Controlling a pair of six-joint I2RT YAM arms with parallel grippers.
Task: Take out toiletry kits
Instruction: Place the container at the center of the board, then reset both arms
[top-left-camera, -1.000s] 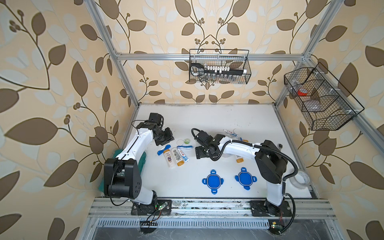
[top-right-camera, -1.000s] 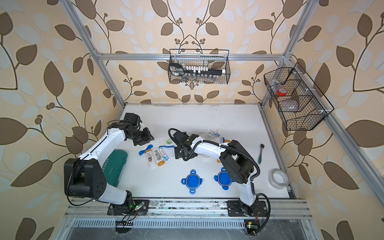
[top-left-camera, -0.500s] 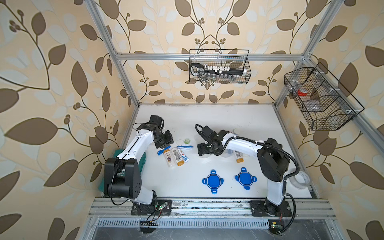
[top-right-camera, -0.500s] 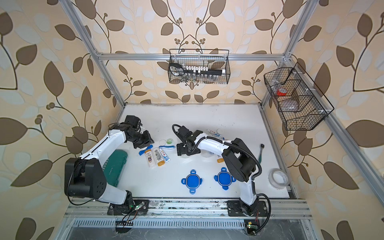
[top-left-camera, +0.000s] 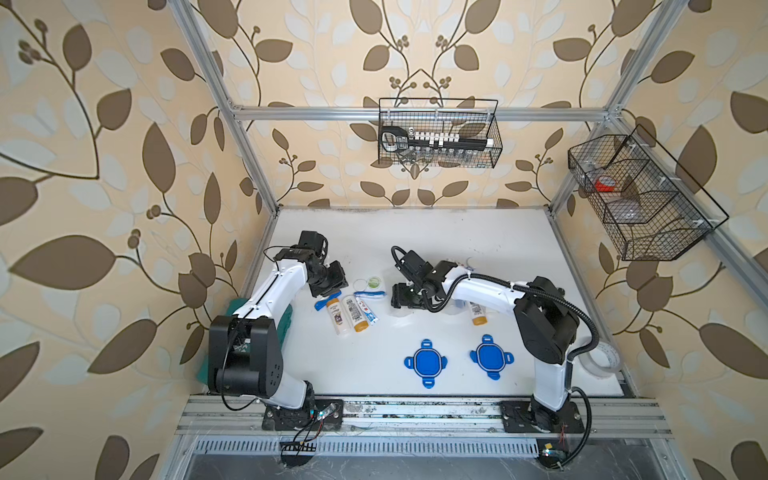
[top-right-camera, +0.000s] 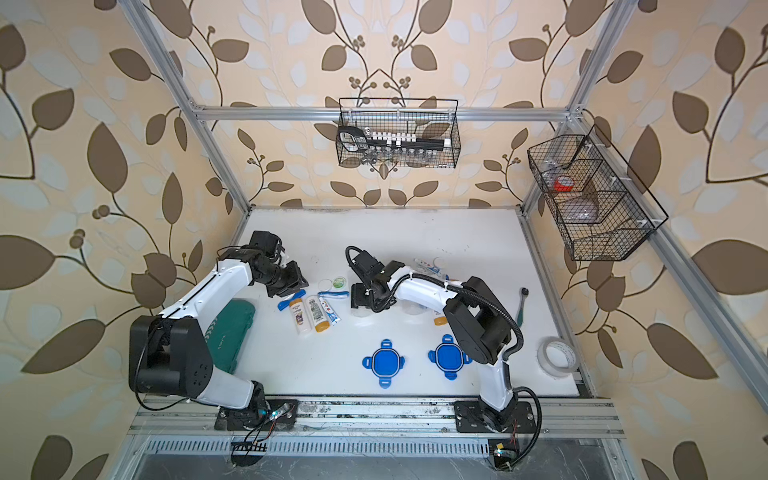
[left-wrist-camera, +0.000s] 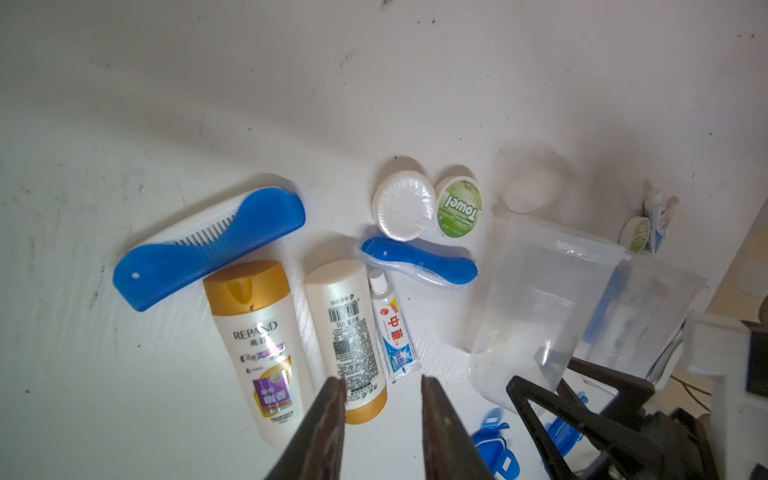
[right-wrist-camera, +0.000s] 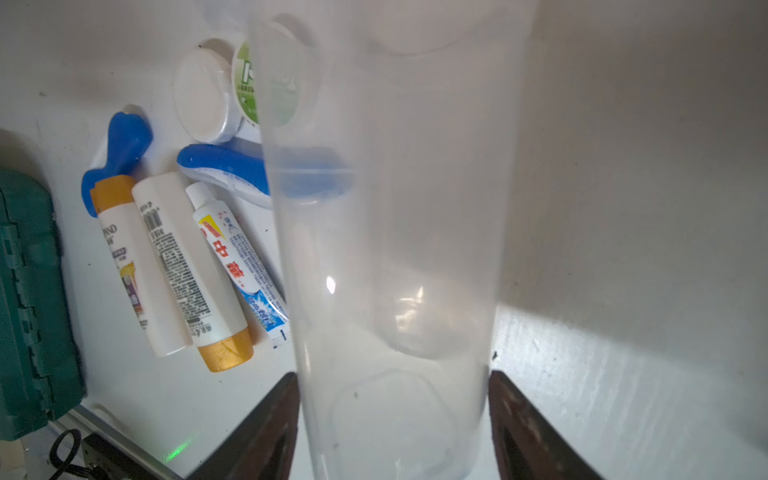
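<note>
One toiletry kit lies spread out at the table's middle left: two white bottles (top-left-camera: 336, 318) (left-wrist-camera: 345, 328), a thin tube (left-wrist-camera: 392, 332), a blue toothbrush (left-wrist-camera: 419, 266), a blue comb (left-wrist-camera: 208, 245), a white soap disc (left-wrist-camera: 403, 205) and a green towel puck (left-wrist-camera: 459, 208). My left gripper (left-wrist-camera: 382, 415) hangs open just over the bottles' ends, holding nothing. The right gripper (right-wrist-camera: 392, 399) has both fingers against the walls of an empty clear jar (right-wrist-camera: 395, 249) (top-left-camera: 401, 311). A second clear jar (left-wrist-camera: 640, 316) behind it holds blue and white items. An orange-capped bottle (top-left-camera: 478, 316) lies beside the right arm.
Two blue four-tabbed lids (top-left-camera: 424, 362) (top-left-camera: 490, 357) lie near the front edge. A green case (top-right-camera: 232, 332) sits at the left edge, a tape roll (top-right-camera: 557, 357) at the front right. Small tube and disc (top-right-camera: 430, 264) lie behind the right arm. Wire baskets (top-left-camera: 438, 137) hang on the walls.
The right gripper has stayed around the empty clear jar and its jaws have narrowed onto it. The left gripper has drifted slightly nearer the laid-out bottles, its jaws unchanged.
</note>
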